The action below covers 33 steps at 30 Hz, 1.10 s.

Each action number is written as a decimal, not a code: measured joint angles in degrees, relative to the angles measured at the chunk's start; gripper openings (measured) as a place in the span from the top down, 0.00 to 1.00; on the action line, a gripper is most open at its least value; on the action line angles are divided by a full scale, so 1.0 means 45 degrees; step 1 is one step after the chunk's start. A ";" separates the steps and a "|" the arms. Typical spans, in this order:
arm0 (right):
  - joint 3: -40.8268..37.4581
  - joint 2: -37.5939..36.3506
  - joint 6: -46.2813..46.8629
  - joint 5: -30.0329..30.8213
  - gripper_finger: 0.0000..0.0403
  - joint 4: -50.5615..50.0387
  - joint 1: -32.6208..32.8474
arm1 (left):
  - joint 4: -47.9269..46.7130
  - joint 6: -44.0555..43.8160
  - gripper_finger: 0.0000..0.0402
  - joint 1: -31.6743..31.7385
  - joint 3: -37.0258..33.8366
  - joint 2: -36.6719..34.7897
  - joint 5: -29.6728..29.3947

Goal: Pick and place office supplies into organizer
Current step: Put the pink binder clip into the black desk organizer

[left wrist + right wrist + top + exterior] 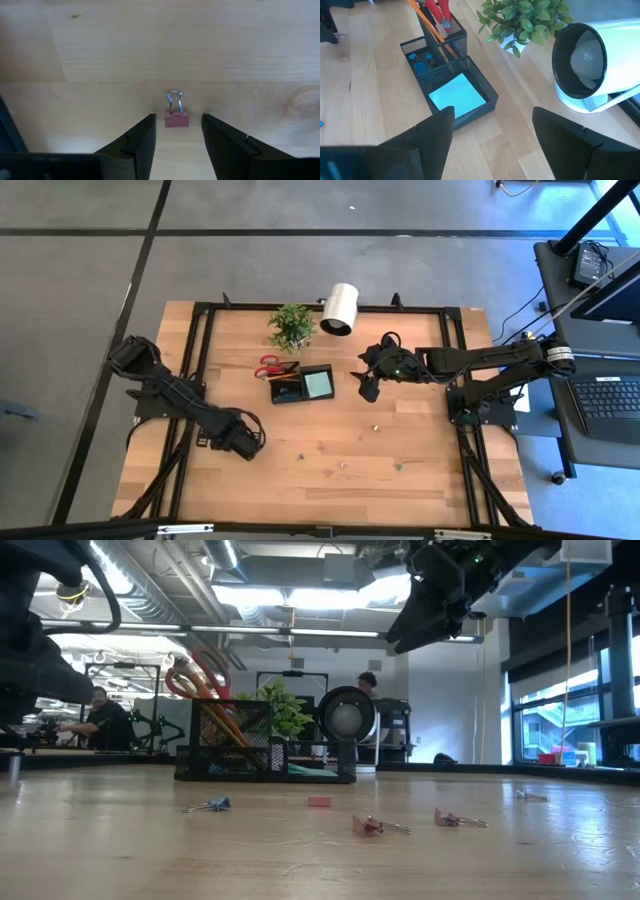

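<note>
The black mesh organizer (302, 385) stands mid-table. It holds the red-handled scissors (437, 12) and pencils (426, 25) upright, the teal note pad (457, 95) flat, and blue clips (420, 57). My left gripper (247, 444) is low at the table's near left and open. Its fingers stand on either side of a small red binder clip (176, 119) that lies on the table, without touching it. My right gripper (368, 385) is open and empty, up in the air just right of the organizer; it also shows in the low view (430, 600).
Several more small clips lie on the near half of the table (210, 804) (368, 826) (455, 818), with a small pink piece (319, 802). A green potted plant (292, 326) and a white cylindrical lamp (340, 308) stand behind the organizer. People show in the room beyond.
</note>
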 joint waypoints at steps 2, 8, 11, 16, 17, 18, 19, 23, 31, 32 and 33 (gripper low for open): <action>0.0000 0.0000 0.0000 0.0000 0.32 -0.0004 0.0000 | 0.0031 0.0028 0.62 0.0086 0.0000 0.0001 0.0019; 0.0000 0.0000 0.0000 0.0000 0.32 -0.0005 0.0000 | 0.0130 0.0358 0.69 0.0275 -0.0005 0.0010 0.0165; 0.0000 0.0000 0.0000 0.0000 0.32 -0.0005 0.0000 | 0.0151 0.0358 0.72 0.0281 -0.0005 0.0012 0.0222; 0.0000 0.0000 -0.0011 0.0000 0.32 -0.0005 0.0000 | 0.0171 0.0358 0.76 0.0281 -0.0005 0.0020 0.0235; 0.0000 0.0000 -0.0026 0.0000 0.32 -0.0005 0.0000 | 0.0171 0.0353 0.77 0.0281 -0.0005 0.0020 0.0235; 0.0000 0.0000 -0.0034 0.0000 0.32 -0.0005 0.0000 | 0.0167 0.0357 0.77 0.0281 -0.0005 0.0020 0.0226; 0.0000 0.0000 -0.0034 0.0000 0.32 -0.0005 0.0000 | 0.0163 0.0364 0.78 0.0281 -0.0005 0.0023 0.0192; 0.0000 0.0000 -0.0044 0.0000 0.32 -0.0005 0.0000 | 0.0127 0.0774 0.81 0.0276 -0.0010 0.0025 -0.0034; 0.0000 0.0000 -0.0049 0.0000 0.32 -0.0005 0.0000 | 0.0031 0.1630 0.84 0.0349 0.0146 0.0049 -0.0063; 0.0000 0.0000 -0.0045 0.0004 0.32 -0.0005 0.0001 | 0.0006 0.1736 0.84 0.0349 0.0179 0.0055 -0.0074; 0.0000 0.0000 -0.0043 0.0000 0.32 -0.0005 0.0001 | -0.0026 0.1867 0.84 0.0349 0.0218 0.0065 -0.0112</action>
